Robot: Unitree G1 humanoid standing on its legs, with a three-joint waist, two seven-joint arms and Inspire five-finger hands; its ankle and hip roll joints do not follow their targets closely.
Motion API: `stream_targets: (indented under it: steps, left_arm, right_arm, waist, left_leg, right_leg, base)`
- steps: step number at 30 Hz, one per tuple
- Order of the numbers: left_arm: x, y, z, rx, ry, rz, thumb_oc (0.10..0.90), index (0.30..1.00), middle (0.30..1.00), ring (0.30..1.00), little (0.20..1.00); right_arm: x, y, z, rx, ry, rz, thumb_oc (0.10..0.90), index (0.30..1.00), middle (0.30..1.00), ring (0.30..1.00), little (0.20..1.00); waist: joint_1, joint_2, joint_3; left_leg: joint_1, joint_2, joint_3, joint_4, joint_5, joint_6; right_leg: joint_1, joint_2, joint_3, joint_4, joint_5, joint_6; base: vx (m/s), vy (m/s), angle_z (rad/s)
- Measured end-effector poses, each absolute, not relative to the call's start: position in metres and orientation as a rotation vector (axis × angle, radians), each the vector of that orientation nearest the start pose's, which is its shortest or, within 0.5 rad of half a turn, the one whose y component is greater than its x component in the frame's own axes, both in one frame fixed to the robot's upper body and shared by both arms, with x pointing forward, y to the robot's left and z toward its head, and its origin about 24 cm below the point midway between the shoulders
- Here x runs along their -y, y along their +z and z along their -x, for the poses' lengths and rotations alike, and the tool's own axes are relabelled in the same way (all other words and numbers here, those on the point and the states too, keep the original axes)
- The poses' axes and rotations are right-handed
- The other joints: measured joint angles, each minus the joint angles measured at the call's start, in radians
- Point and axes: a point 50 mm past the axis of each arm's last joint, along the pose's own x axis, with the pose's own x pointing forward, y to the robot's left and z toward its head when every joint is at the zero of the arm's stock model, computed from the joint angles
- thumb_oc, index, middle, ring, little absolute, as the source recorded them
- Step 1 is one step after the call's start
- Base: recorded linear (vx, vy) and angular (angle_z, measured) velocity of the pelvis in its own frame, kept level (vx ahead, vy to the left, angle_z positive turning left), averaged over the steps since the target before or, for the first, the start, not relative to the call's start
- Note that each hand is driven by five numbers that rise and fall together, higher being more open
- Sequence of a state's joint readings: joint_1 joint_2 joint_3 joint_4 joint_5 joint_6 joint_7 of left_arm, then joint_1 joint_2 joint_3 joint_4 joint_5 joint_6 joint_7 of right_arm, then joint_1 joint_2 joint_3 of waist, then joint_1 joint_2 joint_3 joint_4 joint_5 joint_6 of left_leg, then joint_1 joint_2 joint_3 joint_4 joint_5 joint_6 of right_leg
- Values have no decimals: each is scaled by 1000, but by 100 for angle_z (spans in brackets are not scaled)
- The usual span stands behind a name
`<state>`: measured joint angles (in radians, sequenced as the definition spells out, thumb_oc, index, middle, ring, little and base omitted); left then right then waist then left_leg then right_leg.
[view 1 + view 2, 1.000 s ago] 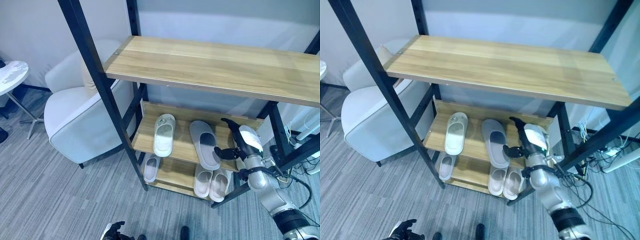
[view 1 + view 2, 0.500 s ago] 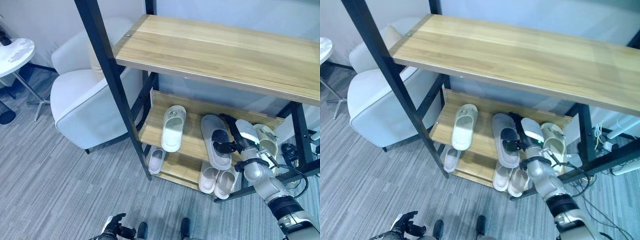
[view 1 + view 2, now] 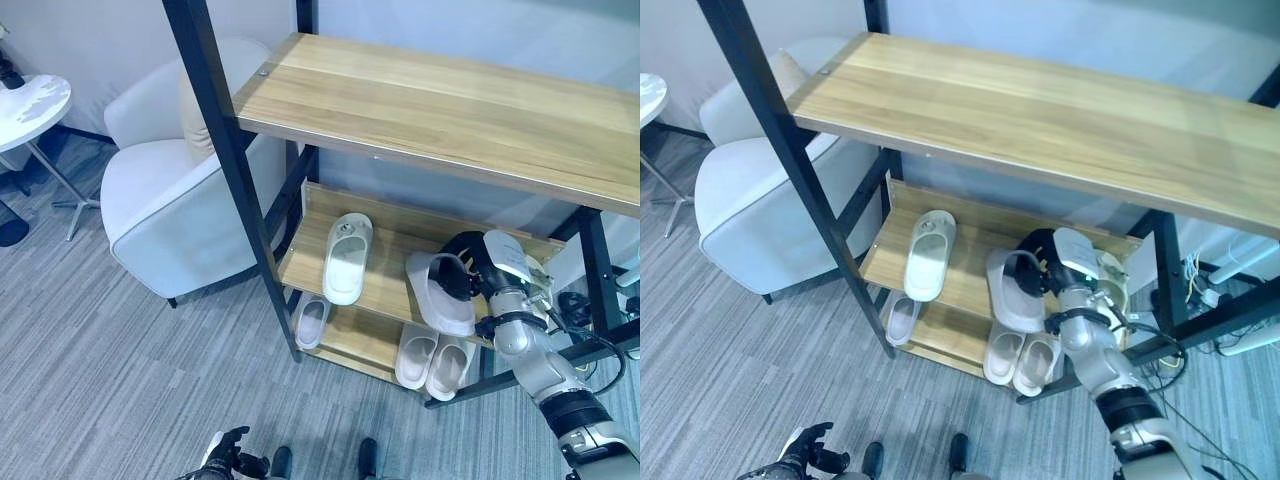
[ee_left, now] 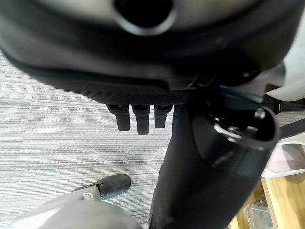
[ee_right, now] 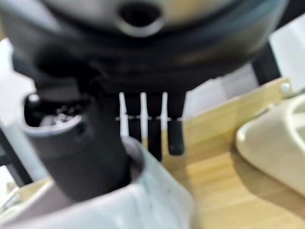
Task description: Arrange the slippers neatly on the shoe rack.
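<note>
A grey slipper [image 3: 435, 295] is tilted up off the rack's middle shelf [image 3: 390, 250], with my right hand [image 3: 472, 272] shut on it. The thumb [image 5: 76, 152] is tucked into its opening and the fingers [image 5: 152, 133] lie over the strap. Left of it, a white slipper [image 3: 347, 255] lies flat on the same shelf. A cream slipper [image 3: 1110, 282] rests just behind my right hand, also visible in the right wrist view [image 5: 271, 138]. The bottom shelf holds one small slipper [image 3: 312, 320] and a pale pair [image 3: 432, 360]. My left hand [image 3: 228, 455] hangs low near the floor with relaxed fingers.
A wide wooden top shelf [image 3: 430, 110] overhangs the slippers. Black frame posts [image 3: 235, 180] stand at the rack's corners. A white armchair [image 3: 170, 190] sits close to the rack's left side, with a small round table [image 3: 25, 105] beyond it. Grey carpet lies in front.
My right hand has closed on the grey slipper and raised it from lying flat to a tilt, drawing it slightly right. The camera shifted between the earliest frame and the later ones.
</note>
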<state>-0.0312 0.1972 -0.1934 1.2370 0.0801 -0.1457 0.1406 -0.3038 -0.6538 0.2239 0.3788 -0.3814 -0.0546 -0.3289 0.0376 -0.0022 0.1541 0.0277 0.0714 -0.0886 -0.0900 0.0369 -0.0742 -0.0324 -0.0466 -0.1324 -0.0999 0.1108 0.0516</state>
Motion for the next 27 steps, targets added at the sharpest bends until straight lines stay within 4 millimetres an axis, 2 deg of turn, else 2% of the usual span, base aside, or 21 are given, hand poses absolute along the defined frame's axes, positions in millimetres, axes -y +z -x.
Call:
stream_targets:
  steps: [5, 9, 10, 14, 15, 17, 19, 22, 24, 25, 26, 27]
  left_arm:
    - [-215, -157, -111, -1050, 8, -425, 800, 900, 900, 900, 900]
    - [-217, -158, -106, -1055, 42, -398, 800, 900, 900, 900, 900]
    - [-218, -158, -106, -1057, 46, -395, 800, 900, 900, 900, 900]
    - [-226, -154, -103, -1028, 147, -302, 800, 900, 900, 900, 900]
    - [-227, -149, -110, -977, 202, -242, 800, 900, 900, 900, 900]
    - [-227, -142, -119, -905, 242, -187, 800, 900, 900, 900, 900]
    - [-224, -117, -156, -695, 299, -88, 800, 900, 900, 900, 900]
    - [-226, -71, -206, -398, 370, -22, 800, 900, 900, 900, 900]
    - [-232, -30, -244, -180, 410, -11, 800, 900, 900, 900, 900]
    - [-239, -10, -255, -91, 437, -19, 800, 900, 900, 900, 900]
    - [-245, 3, -261, -28, 454, -25, 800, 900, 900, 900, 900]
    - [-250, 25, -274, 69, 496, -11, 800, 900, 900, 900, 900]
  right_arm:
    - [243, 82, -290, 163, -136, 983, 400, 300, 300, 300, 300]
    - [211, 84, -264, 242, -9, 791, 400, 300, 300, 300, 300]
    - [208, 84, -263, 249, 6, 784, 400, 300, 300, 300, 300]
    - [194, 64, -240, 184, 134, 661, 400, 300, 300, 300, 300]
    - [190, 54, -234, 143, 147, 597, 400, 300, 300, 300, 300]
    - [185, 45, -228, 107, 172, 561, 400, 300, 300, 300, 300]
    - [175, 30, -222, 57, 248, 536, 400, 300, 300, 300, 300]
    - [167, 19, -227, 29, 334, 606, 400, 300, 300, 300, 300]
    - [168, 22, -234, 45, 341, 646, 400, 300, 300, 300, 300]
    - [167, 28, -243, 73, 356, 675, 400, 300, 300, 300, 300]
    - [165, 35, -249, 101, 356, 687, 400, 300, 300, 300, 300]
    - [162, 51, -263, 164, 346, 713, 400, 300, 300, 300, 300]
  waist:
    - [-12, -1, -1]
    - [-26, -5, -4]
    - [-26, -7, -4]
    - [-24, -35, -22]
    - [-25, -47, -22]
    - [-25, -55, -17]
    - [-24, -65, 39]
    - [-26, -68, 117]
    - [-25, -62, 169]
    - [-36, -61, 176]
    - [-32, -71, 182]
    - [-27, -52, 221]
  left_leg:
    - [9, 0, 1, -1, 0, -1]
    - [24, 1, 9, -2, 0, -1]
    - [25, 1, 12, -3, 0, 0]
    - [32, -1, 26, 6, -1, 1]
    - [20, -5, 26, 20, -2, 1]
    - [-1, -8, 25, 40, -4, 2]
    - [-97, -21, 23, 166, -37, 4]
    - [-257, -31, 14, 385, -127, 22]
    - [-370, -32, 18, 506, -146, 30]
    - [-456, -29, 23, 610, -180, 30]
    - [-510, -37, 25, 688, -207, 26]
    - [-575, -32, 23, 787, -236, 28]
  right_leg:
    - [8, 0, 1, 0, 1, -1]
    - [19, 1, 6, 0, 0, 0]
    - [19, 1, 6, 0, 0, 0]
    - [20, 1, 27, 8, 1, -1]
    - [15, 0, 27, 9, 0, 0]
    - [0, -4, 26, 21, -1, 1]
    - [-89, -18, 20, 147, -40, 3]
    - [-234, -48, 13, 368, -125, -8]
    - [-363, -67, 22, 548, -196, -8]
    - [-447, -68, 31, 712, -263, -8]
    - [-486, -70, 37, 790, -323, -30]
    - [-542, -61, 43, 849, -342, -42]
  base:
    - [-24, 4, -1]
    - [-12, -8, -3]
    - [-66, -41, -13]
    - [-127, -35, -10]
    - [-157, -19, 2]
    - [-230, -24, 5]
    - [-246, -22, 15]
    - [-213, -10, 17]
    - [-189, -5, 29]
    - [-166, -2, 25]
    - [-181, 1, 7]
    - [-178, -18, -10]
